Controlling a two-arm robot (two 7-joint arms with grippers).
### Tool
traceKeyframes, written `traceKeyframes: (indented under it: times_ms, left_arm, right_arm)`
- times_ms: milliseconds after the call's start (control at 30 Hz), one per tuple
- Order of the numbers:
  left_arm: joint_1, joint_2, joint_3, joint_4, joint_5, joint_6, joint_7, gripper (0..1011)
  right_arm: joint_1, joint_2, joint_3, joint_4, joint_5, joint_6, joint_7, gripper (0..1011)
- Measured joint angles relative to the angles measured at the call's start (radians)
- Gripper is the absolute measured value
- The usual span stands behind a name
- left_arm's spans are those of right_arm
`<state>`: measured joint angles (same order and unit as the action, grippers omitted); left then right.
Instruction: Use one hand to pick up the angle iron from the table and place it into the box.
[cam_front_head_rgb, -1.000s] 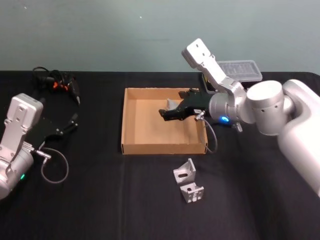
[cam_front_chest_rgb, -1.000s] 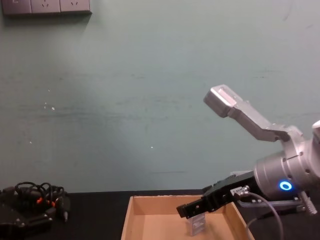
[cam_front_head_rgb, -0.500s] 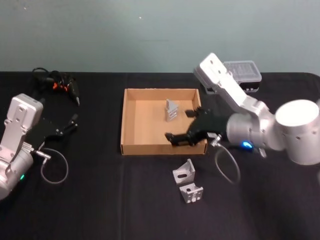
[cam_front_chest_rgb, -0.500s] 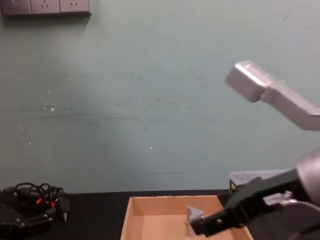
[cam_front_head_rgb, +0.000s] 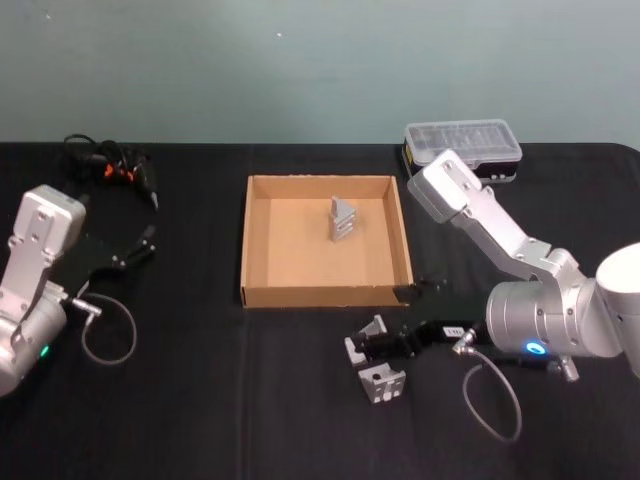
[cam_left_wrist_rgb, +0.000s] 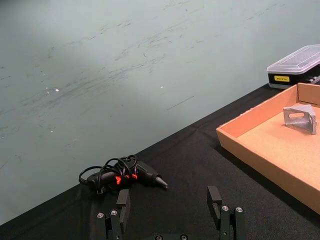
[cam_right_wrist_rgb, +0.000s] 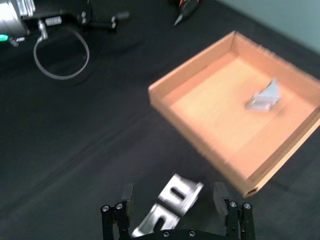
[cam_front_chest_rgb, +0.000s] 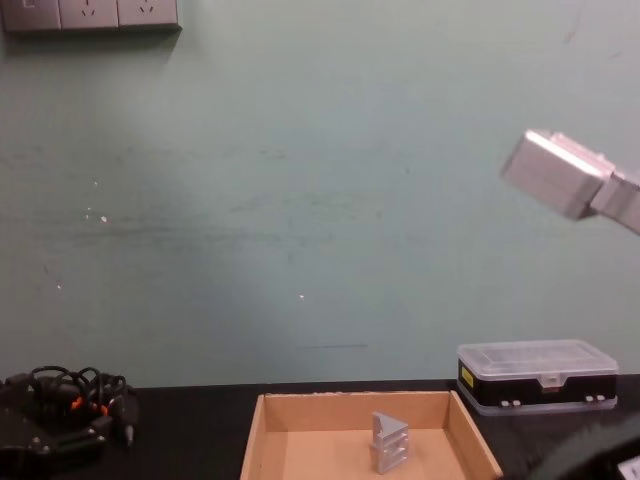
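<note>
Closest in, the front angle iron sat alone on the black table. Just behind it the right gripper was still moving above the second angle iron, a short way in front of the box's near wall. From the head view those jaws were hard to read. The right wrist view settled it: the right gripper was spread wide, one jaw above the second angle iron and the other by the box's near right corner, with nothing clamped. Neither jaw was down at the metal yet.

Over on the left, the left gripper lay idle low over the table, well apart from everything else. Its own wrist view showed the left gripper with jaws apart and nothing between them.

Further out, the box lay mid-table, and a third angle iron stood inside it, toward the far wall. The chest view gave that piece from the side, and the third angle iron was upright on the cardboard floor, its sloped edge plain to see. High at that view's right edge hung the right arm's boxy joint.

At the back, a black case with a clear lid sat beyond the box's far right corner, and a bundle of cables lay at the far left. Only the chest view reached up to the wall sockets.
</note>
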<state>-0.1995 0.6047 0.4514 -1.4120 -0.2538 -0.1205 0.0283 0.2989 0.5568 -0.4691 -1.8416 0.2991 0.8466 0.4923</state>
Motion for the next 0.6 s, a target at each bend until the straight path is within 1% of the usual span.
traceKeyframes:
  times_ms: [33, 67, 167, 200, 267, 367, 467, 533, 600]
  left_arm:
    - [0.000, 0.000, 0.000, 0.000, 0.000, 0.000, 0.000, 1011]
    - [0.000, 0.000, 0.000, 0.000, 0.000, 0.000, 0.000, 1011]
    - [0.000, 0.000, 0.000, 0.000, 0.000, 0.000, 0.000, 1011]
    - [0.000, 0.000, 0.000, 0.000, 0.000, 0.000, 0.000, 1011]
    - [0.000, 0.000, 0.000, 0.000, 0.000, 0.000, 0.000, 1011]
    - [0.000, 0.000, 0.000, 0.000, 0.000, 0.000, 0.000, 1011]
    - [0.000, 0.000, 0.000, 0.000, 0.000, 0.000, 0.000, 1011]
    - [0.000, 0.000, 0.000, 0.000, 0.000, 0.000, 0.000, 1011]
    - [0.000, 0.000, 0.000, 0.000, 0.000, 0.000, 0.000, 1011]
  right_arm:
    - [-0.003, 0.000, 0.000, -0.004, 0.005, 0.015, -0.002, 1004]
    - [-0.010, -0.005, 0.005, -0.007, 0.018, 0.049, -0.009, 1004]
    - [-0.017, -0.019, 0.015, -0.006, 0.034, 0.093, -0.022, 1004]
    - [-0.021, -0.031, 0.025, -0.002, 0.042, 0.123, -0.036, 1004]
    - [-0.022, -0.049, 0.035, 0.005, 0.048, 0.155, -0.052, 1004]
    - [-0.022, -0.062, 0.044, 0.011, 0.047, 0.178, -0.068, 1004]
    - [-0.018, -0.088, 0.059, 0.036, 0.046, 0.207, -0.078, 1004]
    - [-0.018, -0.098, 0.064, 0.045, 0.046, 0.214, -0.081, 1004]
    - [-0.018, -0.116, 0.072, 0.060, 0.046, 0.223, -0.083, 1004]
